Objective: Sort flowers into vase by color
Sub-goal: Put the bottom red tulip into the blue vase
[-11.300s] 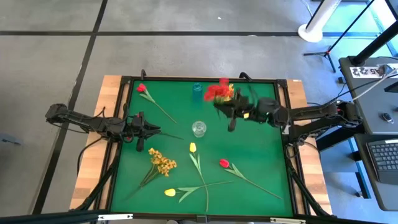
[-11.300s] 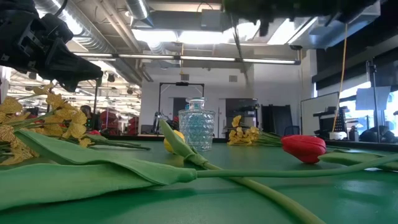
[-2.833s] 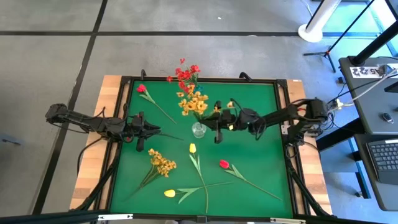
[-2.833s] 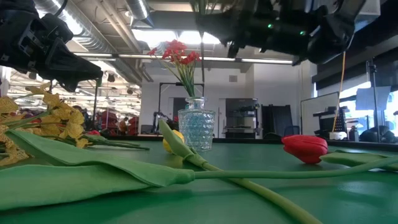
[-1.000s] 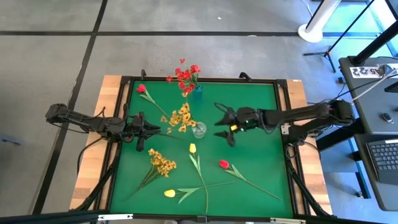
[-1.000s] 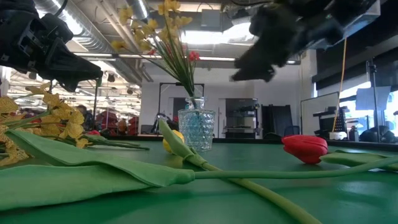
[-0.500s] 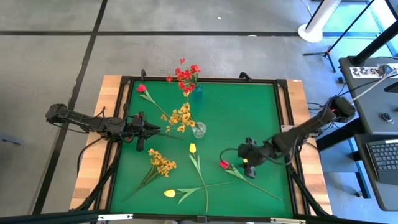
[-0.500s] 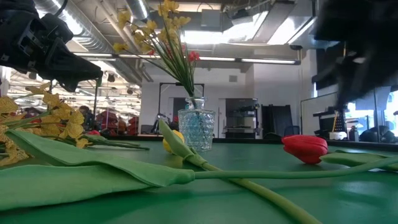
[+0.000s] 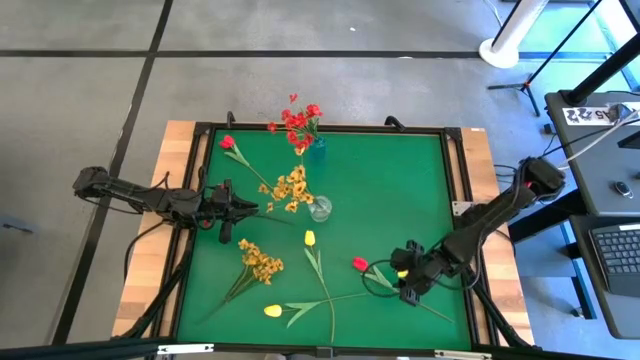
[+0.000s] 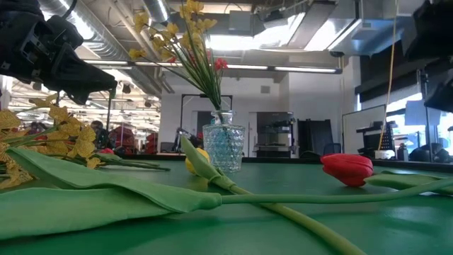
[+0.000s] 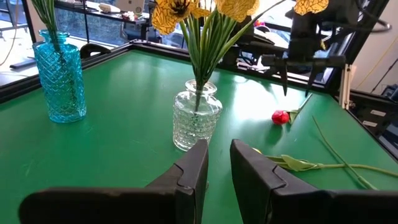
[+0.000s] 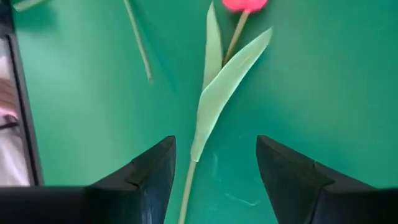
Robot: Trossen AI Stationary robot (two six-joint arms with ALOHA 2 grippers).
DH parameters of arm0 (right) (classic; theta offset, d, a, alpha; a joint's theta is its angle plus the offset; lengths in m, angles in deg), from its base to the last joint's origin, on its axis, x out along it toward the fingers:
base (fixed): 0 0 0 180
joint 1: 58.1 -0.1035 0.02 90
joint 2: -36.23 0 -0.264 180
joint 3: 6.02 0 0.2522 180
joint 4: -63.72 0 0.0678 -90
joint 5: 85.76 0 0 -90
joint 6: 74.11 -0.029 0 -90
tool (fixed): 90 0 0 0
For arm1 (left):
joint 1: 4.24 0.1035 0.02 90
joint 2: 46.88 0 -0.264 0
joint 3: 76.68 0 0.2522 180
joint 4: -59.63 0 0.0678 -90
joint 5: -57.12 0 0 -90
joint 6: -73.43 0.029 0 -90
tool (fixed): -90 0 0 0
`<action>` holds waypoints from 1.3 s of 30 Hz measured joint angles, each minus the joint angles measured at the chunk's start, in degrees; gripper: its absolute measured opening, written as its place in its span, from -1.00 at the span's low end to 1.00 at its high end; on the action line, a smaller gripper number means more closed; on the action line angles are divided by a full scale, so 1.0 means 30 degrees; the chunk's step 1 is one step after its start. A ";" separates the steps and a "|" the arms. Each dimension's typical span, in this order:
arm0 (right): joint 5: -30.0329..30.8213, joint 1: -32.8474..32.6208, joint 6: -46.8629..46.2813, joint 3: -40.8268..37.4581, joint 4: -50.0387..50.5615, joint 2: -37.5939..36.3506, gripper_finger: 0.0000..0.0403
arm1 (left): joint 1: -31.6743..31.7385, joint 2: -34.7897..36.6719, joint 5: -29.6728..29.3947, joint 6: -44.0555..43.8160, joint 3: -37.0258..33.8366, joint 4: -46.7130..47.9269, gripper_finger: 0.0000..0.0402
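Since half a second ago your right gripper (image 9: 390, 279) has dropped lower over the red tulip (image 9: 360, 264), fingers spread wide astride its stem, nothing held. Left gripper (image 9: 258, 210) waits beside the clear vase (image 9: 320, 208), fingers narrowly parted and empty; remaining flowers (image 9: 260, 260) lie on the desk (image 9: 400, 180).

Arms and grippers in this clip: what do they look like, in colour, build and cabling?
Both arms are dark, slim and jointed, with black cables looping off the table's sides. The left gripper ends in two flat black fingers with squared tips. The right gripper has matching broad black fingers; the high view shows a small yellow-green mark on its wrist.
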 joint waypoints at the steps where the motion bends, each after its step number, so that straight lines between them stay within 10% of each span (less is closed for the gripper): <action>1: -0.0213 0.0002 0.0220 0.0000 -0.0302 0.0400 0.09 | -0.0007 -0.0007 0.0000 0.0000 0.0007 0.0007 -0.67; 19: -0.0217 0.0025 0.0361 0.0099 -0.0393 0.3677 0.06 | -0.0002 0.0000 0.0000 0.0000 0.0007 0.0000 -0.67; 39: 0.0084 0.1127 0.1418 0.1936 0.4479 0.3572 -0.96 | -0.0001 -0.0007 0.0001 0.0000 0.0000 0.0001 -0.67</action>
